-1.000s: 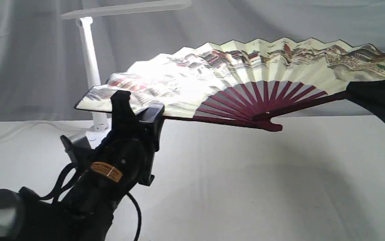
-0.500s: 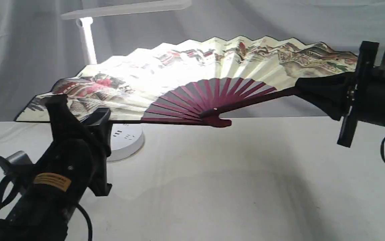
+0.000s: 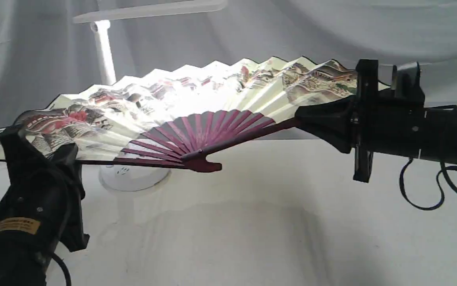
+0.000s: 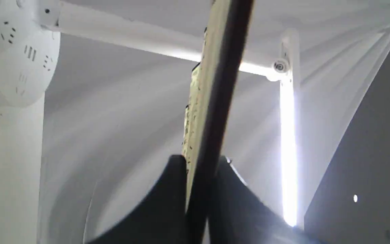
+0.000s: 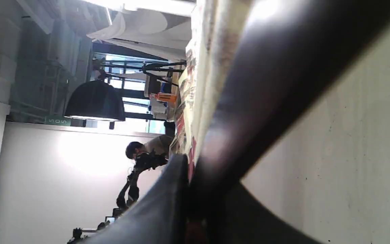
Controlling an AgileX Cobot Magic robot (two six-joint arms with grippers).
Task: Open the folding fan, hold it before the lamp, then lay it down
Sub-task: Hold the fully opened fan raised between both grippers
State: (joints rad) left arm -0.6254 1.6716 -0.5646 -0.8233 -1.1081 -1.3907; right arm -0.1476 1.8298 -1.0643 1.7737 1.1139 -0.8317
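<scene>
Nearest you, the left gripper (image 3: 39, 145) has its fingers clamped on one outer rib of the folding fan (image 3: 196, 99), just in front of the lamp (image 3: 103, 51). A yellow label (image 3: 17, 225) on that arm is too blurred to read. The fan hangs fully spread in the air above the white cloth (image 3: 252, 222), in front of the lamp's stem and below its bar head. Farther from the lamp, the right gripper (image 3: 311, 119) pinches the opposite outer rib, its fingers closed tight on it. Behind the lamp hangs a grey drape (image 3: 331, 31). The left wrist view shows you the socket holes in the lamp's round base and its lit strip. Only the right wrist view shows the room beyond: a person (image 5: 147, 149), a black pendant shade (image 5: 95, 101), and a green sign (image 5: 57, 120) too small to read.
</scene>
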